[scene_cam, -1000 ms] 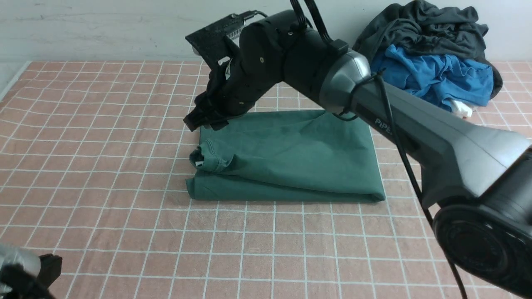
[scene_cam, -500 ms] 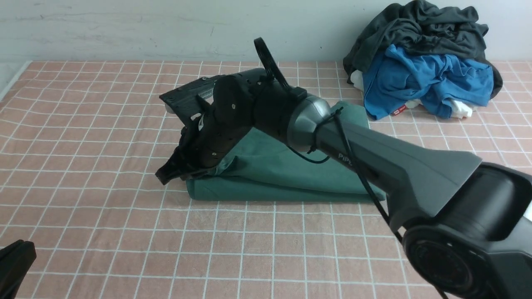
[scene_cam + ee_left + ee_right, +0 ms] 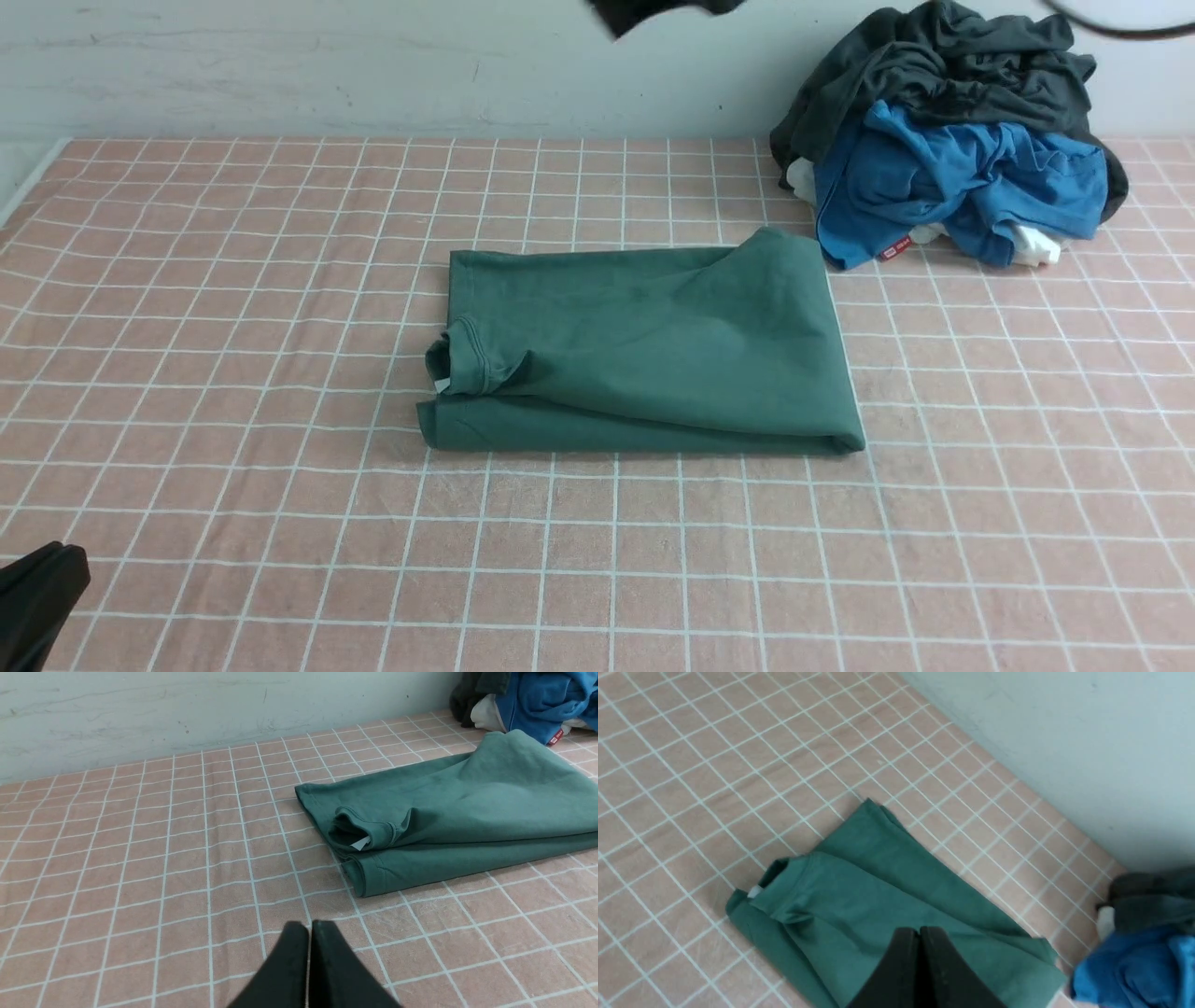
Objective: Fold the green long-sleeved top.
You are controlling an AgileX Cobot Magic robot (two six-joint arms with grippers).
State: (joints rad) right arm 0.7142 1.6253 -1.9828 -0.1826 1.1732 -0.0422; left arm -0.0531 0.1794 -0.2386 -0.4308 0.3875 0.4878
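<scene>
- Right gripper [image 3: 919, 938]: two black fingers pressed flat together, nothing between them, raised above the folded garment and clear of it.
- Left gripper [image 3: 309, 933]: black fingers likewise closed tight and empty, high over the near left of the table, apart from the garment.
- Dark forest-green cotton long-sleeved top [image 3: 644, 350]: folded into a flat rectangle at mid-table, ribbed collar and white neck label [image 3: 442, 384] showing at its left end (one corner slightly peaked at the far right).
- Pink tablecloth with white grid lines [image 3: 233, 327]: covers the table.
- Heap of bright blue and dark charcoal garments [image 3: 952, 140]: far right, against the pale wall, near the top's far corner.
</scene>
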